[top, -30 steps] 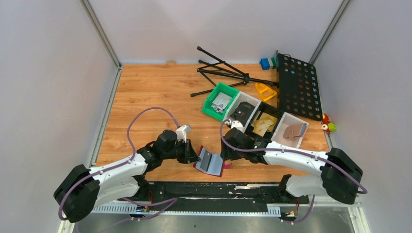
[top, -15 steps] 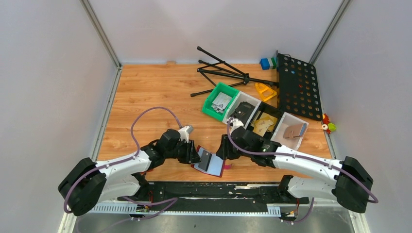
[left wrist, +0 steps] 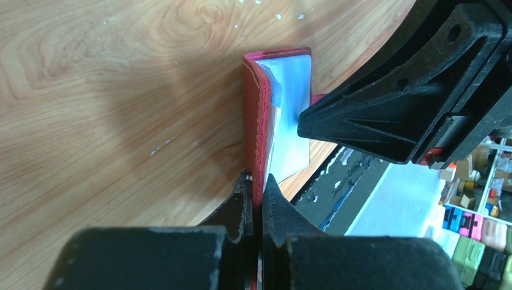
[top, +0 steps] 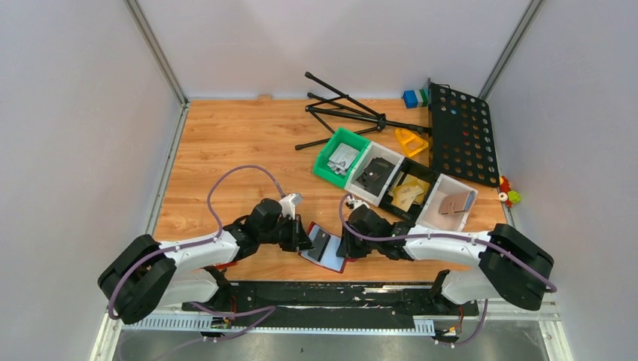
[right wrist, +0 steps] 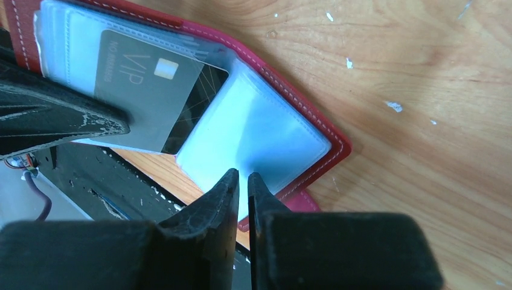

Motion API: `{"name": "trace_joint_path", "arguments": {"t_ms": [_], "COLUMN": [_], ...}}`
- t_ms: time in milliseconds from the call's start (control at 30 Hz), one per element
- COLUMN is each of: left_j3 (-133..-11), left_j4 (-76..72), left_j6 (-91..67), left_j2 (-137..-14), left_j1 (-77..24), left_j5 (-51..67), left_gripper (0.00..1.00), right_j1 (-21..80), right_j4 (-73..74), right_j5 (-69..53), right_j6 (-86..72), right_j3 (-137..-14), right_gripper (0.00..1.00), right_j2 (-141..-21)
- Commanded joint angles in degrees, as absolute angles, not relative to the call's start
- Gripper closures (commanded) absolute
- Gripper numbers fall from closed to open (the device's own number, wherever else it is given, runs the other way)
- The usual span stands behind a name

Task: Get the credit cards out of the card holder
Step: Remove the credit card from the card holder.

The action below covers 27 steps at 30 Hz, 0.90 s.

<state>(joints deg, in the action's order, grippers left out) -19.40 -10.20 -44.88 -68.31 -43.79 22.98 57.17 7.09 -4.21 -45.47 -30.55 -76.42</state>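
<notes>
Jaws of the left gripper (left wrist: pixel 256 181) pinch the red cover of the card holder (left wrist: pixel 255 109), while the right gripper (right wrist: pixel 243 181) is just over its clear sleeve (right wrist: pixel 259 133).

The near edge of the card holder (left wrist: pixel 256 115) disappears between the fingers of the left end effector (left wrist: pixel 256 178), and that end effector covers a corner of the dark card (right wrist: pixel 151 84). The right end effector (right wrist: pixel 243 176) does not pinch the clear sleeve (right wrist: pixel 259 127).
</notes>
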Motion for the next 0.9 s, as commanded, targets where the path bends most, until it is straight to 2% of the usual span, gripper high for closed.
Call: {"name": "trace_joint_path", "arguments": {"t_ms": [0, 200, 367, 500, 633, 867], "left_j3": [-17.9, -14.1, -13.0, -11.5, -11.5, -10.6], "left_j4": [-16.5, -25.0, -30.4, -38.3, -40.6, -47.3], "left_j6": [-48.2, -55.9, -61.1, -66.4, -68.9, -74.4], "left_j2": [-64.1, -56.3, -53.2, -53.5, -53.4, -52.9], "left_j1": [-43.5, -42.7, -42.7, -42.7, -42.8, -42.8], "left_j5": [23.6, 25.0, 26.3, 28.2, 29.7, 31.6], "left_gripper": [1.0, 1.0, 1.0, 1.0, 1.0, 1.0], "right_j1": [57.3, 57.2, 56.6, 55.6, 54.8, 52.9], "right_j4": [7.4, 4.3, -3.3, -4.9, -3.7, -9.9], "right_j5": [-3.0, -3.8, -8.3, -9.8, -9.6, -14.0], "right_j6": [-44.6, -45.6, -48.4, -50.4, -50.4, -53.0], "right_j3": [-31.2, -27.8, -24.8, -24.4, -24.7, -22.5], "right_gripper": [0.86, 0.76, 0.64, 0.63, 0.61, 0.62], "right_j2": [-69.8, -55.5, -51.9, -51.5, -50.2, -47.8]}}
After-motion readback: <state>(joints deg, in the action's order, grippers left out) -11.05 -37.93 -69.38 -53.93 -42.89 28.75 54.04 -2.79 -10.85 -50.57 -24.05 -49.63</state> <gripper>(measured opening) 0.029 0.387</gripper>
